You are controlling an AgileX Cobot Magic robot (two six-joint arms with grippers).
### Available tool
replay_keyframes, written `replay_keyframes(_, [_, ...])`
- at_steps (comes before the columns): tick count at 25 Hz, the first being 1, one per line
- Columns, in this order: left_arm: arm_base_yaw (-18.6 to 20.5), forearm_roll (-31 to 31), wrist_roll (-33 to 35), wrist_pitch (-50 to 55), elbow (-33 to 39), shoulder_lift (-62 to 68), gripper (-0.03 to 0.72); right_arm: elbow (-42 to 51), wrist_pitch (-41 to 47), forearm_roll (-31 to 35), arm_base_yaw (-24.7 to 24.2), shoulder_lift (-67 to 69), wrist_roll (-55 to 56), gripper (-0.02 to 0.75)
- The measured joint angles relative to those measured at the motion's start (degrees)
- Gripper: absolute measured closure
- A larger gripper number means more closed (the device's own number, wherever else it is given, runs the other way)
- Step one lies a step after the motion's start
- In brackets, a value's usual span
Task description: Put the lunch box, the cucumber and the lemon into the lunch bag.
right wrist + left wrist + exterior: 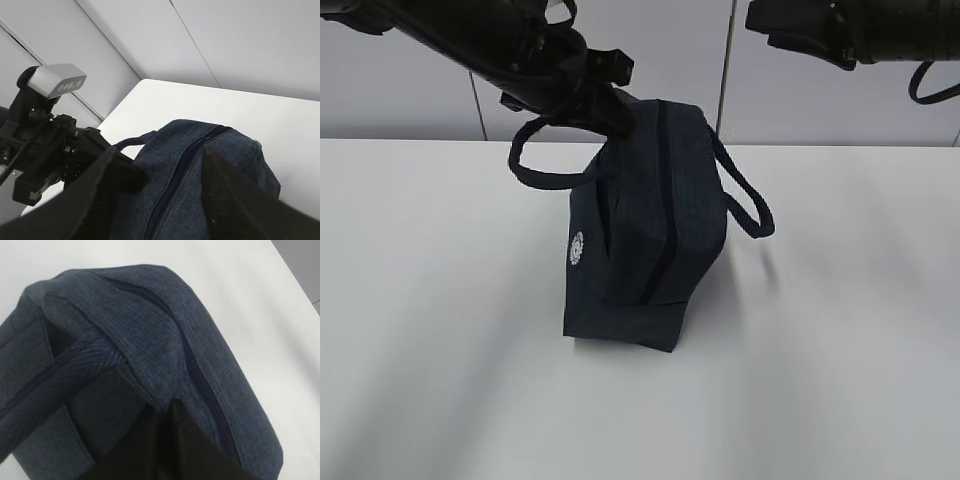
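Observation:
The dark navy lunch bag (645,230) stands tipped up on one end on the white table (430,300). A dark zipper line (665,200) runs along its upper face, and a round white logo (577,248) shows on its side. My left gripper (605,108) is shut on the fabric at the bag's raised far end; in the left wrist view the gripper (165,440) pinches a fold of the lunch bag (150,325). My right gripper (805,45) hangs open high at the right, apart from the bag. In its own view the right gripper (160,200) frames the lunch bag (200,165). Lunch box, cucumber and lemon are out of view.
Two loop handles hang from the bag, one on the left (535,170) and one on the right (752,205). A grey panelled wall (400,90) runs behind the table. The left arm and its wrist camera (55,82) show in the right wrist view.

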Motion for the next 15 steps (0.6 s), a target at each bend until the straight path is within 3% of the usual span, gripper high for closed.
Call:
replay_keyframes(8, [4.3,0.7,-0.4,5.7,0.0,0.0,0.668,0.0,0.0,0.0,0.0,0.0,0.0,0.343])
replay_keyframes(11, [5.2,0.9,-0.4,7.0,-0.1,0.0,0.591,0.0,0.0,0.0,0.0,0.0,0.0,0.343])
replay_keyframes(15, [5.3,0.9,-0.4,7.5,-0.1,0.0,0.414,0.0,0.0,0.0,0.0,0.0,0.0,0.343])
